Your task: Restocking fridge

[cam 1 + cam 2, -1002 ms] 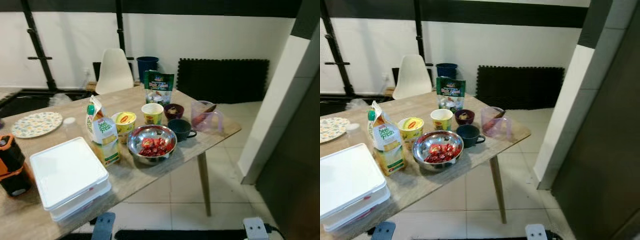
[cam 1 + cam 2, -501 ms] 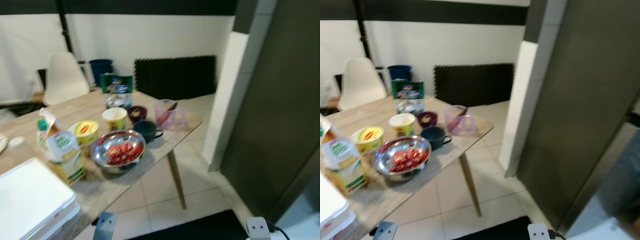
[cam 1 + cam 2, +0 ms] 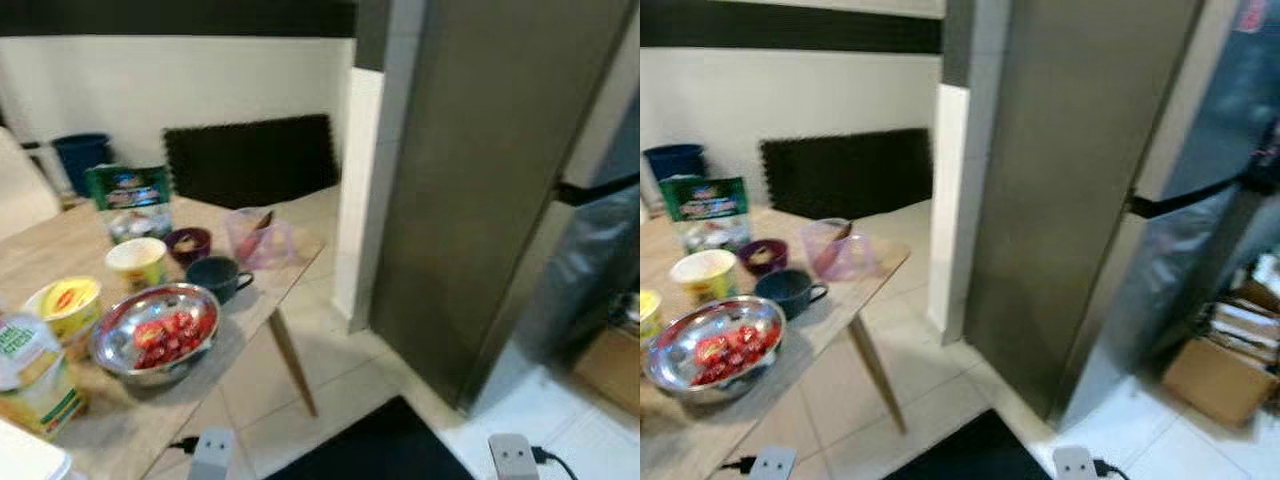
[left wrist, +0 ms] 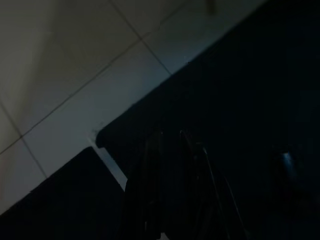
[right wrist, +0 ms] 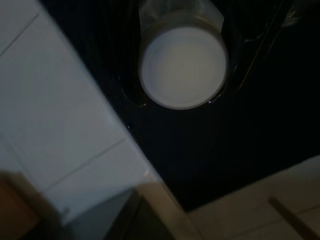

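A tall grey fridge (image 3: 1080,200) stands shut on the right, its steel door (image 3: 1205,250) carrying a black handle (image 3: 1180,197). In the right wrist view, my right gripper (image 5: 181,97) is shut on a clear jar with a round white end (image 5: 182,67), held over a black floor mat. My left gripper (image 4: 167,140) hangs in the dark above the same mat and pale tiles, its fingers close together. On the wooden table (image 3: 250,290) at the left sit a juice carton (image 3: 30,375), a metal bowl of red wrapped sweets and a green bag (image 3: 128,200).
Also on the table are a dark mug (image 3: 212,277), a cream cup (image 3: 137,262), a yellow tub (image 3: 65,305), a purple bowl (image 3: 187,242) and a clear pink jug (image 3: 258,237). A cardboard box (image 3: 1220,375) sits on the floor by the fridge. A white pillar (image 3: 950,200) stands between table and fridge.
The whole view has swung to the right: the table has slid off to the left and the fridge with its steel door has come into view.
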Motion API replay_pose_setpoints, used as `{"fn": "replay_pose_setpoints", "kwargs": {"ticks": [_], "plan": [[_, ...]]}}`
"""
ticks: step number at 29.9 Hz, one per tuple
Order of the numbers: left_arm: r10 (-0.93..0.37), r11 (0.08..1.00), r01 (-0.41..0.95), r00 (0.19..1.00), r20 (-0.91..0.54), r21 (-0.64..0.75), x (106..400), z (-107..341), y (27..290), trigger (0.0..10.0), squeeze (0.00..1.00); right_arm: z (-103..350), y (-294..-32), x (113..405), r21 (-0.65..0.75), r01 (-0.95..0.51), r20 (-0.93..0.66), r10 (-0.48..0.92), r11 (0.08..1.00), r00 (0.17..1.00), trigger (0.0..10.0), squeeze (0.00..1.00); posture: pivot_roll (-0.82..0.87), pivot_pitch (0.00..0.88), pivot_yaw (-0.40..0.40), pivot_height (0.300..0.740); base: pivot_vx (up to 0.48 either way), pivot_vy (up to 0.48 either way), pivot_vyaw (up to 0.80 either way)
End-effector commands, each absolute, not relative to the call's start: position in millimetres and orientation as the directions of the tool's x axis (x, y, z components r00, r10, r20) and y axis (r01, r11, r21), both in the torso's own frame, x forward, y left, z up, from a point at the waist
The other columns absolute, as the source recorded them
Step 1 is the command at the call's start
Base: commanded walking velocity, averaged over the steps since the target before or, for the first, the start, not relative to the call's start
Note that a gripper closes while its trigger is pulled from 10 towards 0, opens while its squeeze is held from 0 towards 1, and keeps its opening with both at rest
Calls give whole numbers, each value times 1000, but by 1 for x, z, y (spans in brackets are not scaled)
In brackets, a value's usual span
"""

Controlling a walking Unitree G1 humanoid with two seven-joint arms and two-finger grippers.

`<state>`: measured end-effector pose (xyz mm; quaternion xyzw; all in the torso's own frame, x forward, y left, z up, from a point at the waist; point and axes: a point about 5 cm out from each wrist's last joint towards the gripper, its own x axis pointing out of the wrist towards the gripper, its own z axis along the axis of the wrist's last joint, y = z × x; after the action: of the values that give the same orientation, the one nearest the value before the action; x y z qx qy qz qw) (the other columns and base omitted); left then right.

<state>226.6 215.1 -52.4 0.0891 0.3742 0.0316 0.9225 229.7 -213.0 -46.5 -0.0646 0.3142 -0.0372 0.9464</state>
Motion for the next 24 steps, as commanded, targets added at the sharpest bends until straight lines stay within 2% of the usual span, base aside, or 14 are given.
{"fn": "replay_pose_setpoints", "kwargs": {"ticks": [1, 19, 24], "plan": [[122, 981, 18, 720, -683, 193, 228, -51, 214, 10000, 0, -46, -216, 229, -151, 36, -593, -119, 988, 797, 10000, 0, -21, 52, -2, 740, 0, 0, -569], [79, 984, 47, 749, -658, 171, 236, -47, 206, 10000, 0, -49, -209, 226, -133, 19, -598, -95, 991, 796, 10000, 0, -36, 53, 3, 740, 0, 0, -32], [76, 984, 52, 748, -660, 173, 236, -47, 205, 10000, 0, -48, -211, 227, -132, 27, -593, -101, 991, 799, 10000, 0, -39, 51, 7, 740, 0, -320, 0]]}}
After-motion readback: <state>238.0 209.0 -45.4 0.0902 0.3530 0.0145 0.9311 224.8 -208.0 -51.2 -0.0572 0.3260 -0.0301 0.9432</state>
